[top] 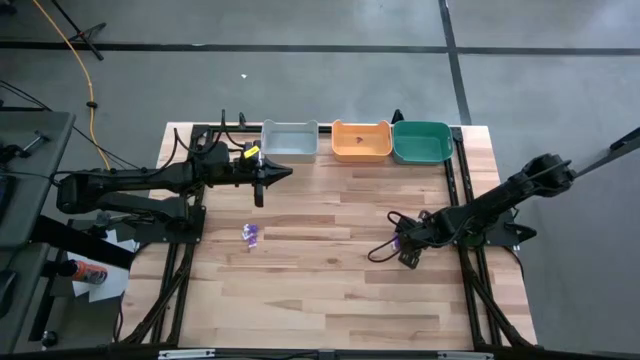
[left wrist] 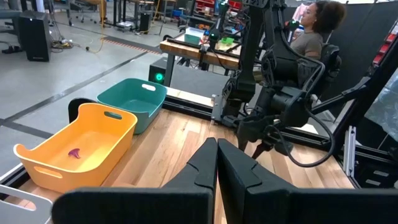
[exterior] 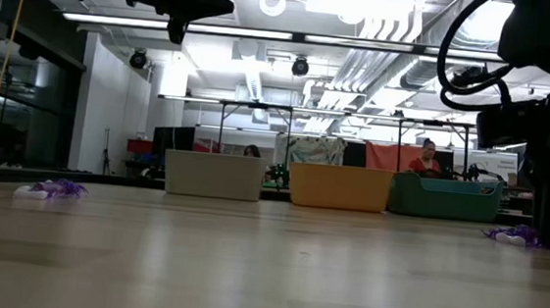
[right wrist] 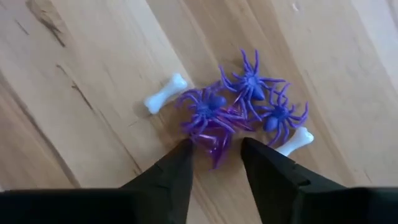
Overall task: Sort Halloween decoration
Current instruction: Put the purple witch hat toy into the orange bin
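You are working the right gripper [right wrist: 214, 163] low over a small heap of Halloween trinkets at the right of the table in the high view. Through the right wrist camera, its two dark fingers are standing partly open, straddling the near edge of a purple spider [right wrist: 208, 112]; a translucent purple bit is sitting in the gap between them, but the fingers are not yet pinching it, so nothing is being held. Two more purple spiders [right wrist: 252, 84] are lying just beside the first, tangled leg to leg, with one white bone [right wrist: 165, 93] at the left of the heap and another white bone [right wrist: 295, 140] at its lower right.

The left gripper [left wrist: 216, 163] is hanging over the upper left part of the table, near the grey bin [top: 290, 141], with its fingers pressed together and empty.

As for progress, you are looking at an early stage. The orange bin [left wrist: 74, 152] is showing a single small purple piece [left wrist: 74, 152] on its floor. The teal bin [left wrist: 132, 102] is showing nothing inside from this angle, and the grey bin's contents are too hard to make out. A second little purple cluster [top: 250, 233] is waiting untouched at the left centre of the table, so both heaps are yet to be sorted.
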### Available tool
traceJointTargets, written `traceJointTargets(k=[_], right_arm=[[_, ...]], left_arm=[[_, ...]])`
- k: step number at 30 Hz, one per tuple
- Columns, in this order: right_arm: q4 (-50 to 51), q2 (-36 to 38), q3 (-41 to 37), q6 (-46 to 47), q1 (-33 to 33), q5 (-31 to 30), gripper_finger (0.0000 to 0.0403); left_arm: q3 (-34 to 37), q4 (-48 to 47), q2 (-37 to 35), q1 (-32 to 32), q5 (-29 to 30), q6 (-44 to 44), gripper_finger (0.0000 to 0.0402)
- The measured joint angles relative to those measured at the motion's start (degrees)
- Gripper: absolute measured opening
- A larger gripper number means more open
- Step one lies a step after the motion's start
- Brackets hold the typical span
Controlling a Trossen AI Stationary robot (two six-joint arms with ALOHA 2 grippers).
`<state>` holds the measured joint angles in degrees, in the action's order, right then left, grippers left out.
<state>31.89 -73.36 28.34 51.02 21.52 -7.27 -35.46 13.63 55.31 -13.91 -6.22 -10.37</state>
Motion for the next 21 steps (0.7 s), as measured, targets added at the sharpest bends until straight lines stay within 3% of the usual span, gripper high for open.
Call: traceJointTargets(k=[8, 16, 21], right_arm=[[0.21, 1.79, -0.13, -0.04, 0.00, 2.27, 0.0008], [3.99, 7.56, -0.11, -1.95, 0.02, 4.82, 0.0004], [9.96, 13.37, 3.96, -6.34, -0.03, 4.85, 0.0002]], left_arm=[[0.01, -0.05, 0.00, 0.00, 0.00, 0.00, 0.0000], [0.02, -0.11, -0.02, 0.00, 2.54, 0.02, 0.0000], [0.02, -0.09, -0.02, 0.01, 2.53, 0.00, 0.0000]])
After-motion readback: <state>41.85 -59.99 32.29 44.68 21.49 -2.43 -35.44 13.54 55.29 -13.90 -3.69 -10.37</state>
